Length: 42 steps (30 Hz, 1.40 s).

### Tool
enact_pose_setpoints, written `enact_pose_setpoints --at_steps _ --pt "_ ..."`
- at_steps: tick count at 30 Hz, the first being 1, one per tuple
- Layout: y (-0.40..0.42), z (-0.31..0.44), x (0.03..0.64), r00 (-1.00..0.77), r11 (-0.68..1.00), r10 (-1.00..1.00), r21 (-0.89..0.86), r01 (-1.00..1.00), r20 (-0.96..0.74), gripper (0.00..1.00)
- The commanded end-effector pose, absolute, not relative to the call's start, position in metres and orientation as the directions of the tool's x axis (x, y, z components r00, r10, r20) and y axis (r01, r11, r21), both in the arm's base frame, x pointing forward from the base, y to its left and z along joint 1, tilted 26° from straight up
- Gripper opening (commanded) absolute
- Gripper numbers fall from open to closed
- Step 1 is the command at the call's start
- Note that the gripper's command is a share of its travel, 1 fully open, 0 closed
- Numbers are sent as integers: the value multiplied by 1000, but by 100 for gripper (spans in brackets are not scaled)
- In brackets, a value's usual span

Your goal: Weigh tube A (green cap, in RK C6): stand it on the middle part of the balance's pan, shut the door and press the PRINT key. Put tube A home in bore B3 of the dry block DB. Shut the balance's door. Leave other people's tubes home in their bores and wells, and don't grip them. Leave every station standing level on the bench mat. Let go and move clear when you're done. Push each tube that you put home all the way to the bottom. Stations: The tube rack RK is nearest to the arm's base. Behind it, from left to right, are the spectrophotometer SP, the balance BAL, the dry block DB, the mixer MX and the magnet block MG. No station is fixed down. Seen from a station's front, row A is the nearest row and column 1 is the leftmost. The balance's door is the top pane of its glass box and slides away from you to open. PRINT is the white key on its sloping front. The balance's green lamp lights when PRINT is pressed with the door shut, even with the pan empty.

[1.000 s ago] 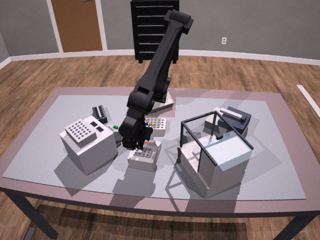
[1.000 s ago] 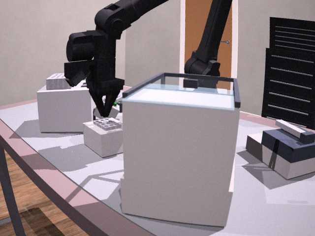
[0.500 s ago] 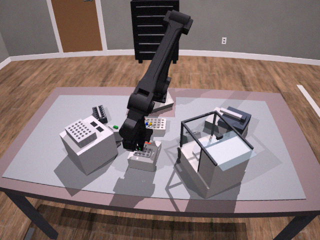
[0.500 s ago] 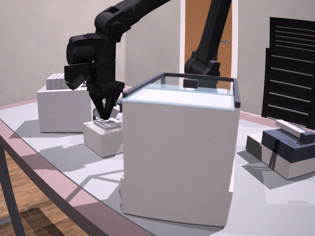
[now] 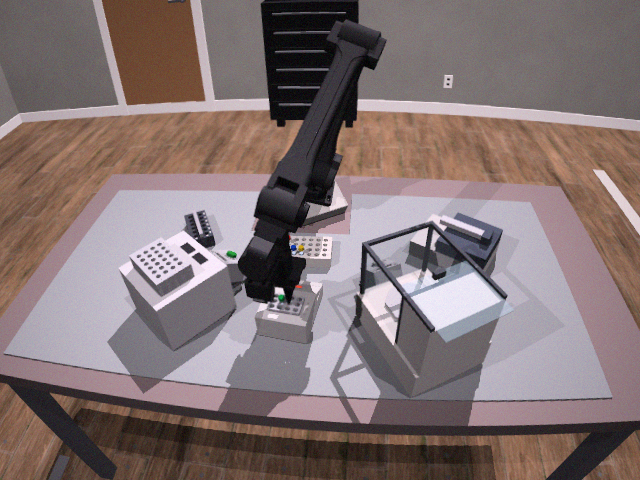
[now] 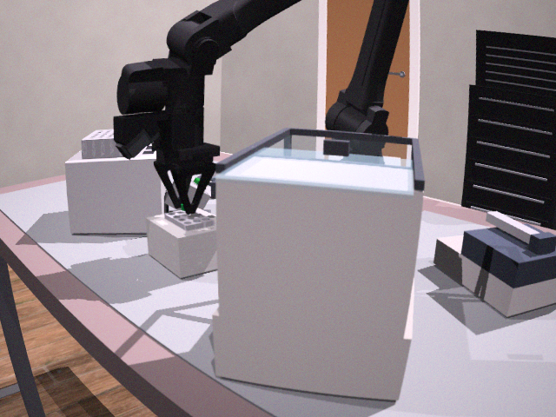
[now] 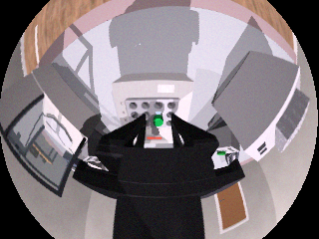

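Flanking green-capped tube A (image 5: 281, 297) (image 6: 182, 207) (image 7: 158, 120), my gripper (image 5: 288, 301) (image 6: 189, 211) (image 7: 159, 117) stands parted, grasping nothing; in the wrist view the cap sits just toward six o'clock from fingertip centre.

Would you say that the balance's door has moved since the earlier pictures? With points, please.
No; the door (image 5: 460, 294) (image 6: 314, 172) is still open, its black handle (image 5: 438, 272) (image 6: 336, 147) unchanged against the balance's dark frame (image 5: 398, 285) (image 6: 417, 166).
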<state>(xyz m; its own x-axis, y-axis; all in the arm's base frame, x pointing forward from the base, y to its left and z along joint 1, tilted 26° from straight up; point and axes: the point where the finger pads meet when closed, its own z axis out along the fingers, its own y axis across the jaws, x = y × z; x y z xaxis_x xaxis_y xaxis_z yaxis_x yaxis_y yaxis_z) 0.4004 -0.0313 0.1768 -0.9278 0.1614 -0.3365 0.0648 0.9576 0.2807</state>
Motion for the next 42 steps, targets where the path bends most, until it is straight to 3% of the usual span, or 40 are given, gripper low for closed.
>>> enact_pose_setpoints --at_steps 1,42 --pt "-32 189 408 -918 959 160 276 58 -363 36" --pt "-47 231 401 -905 962 158 268 51 -396 36"
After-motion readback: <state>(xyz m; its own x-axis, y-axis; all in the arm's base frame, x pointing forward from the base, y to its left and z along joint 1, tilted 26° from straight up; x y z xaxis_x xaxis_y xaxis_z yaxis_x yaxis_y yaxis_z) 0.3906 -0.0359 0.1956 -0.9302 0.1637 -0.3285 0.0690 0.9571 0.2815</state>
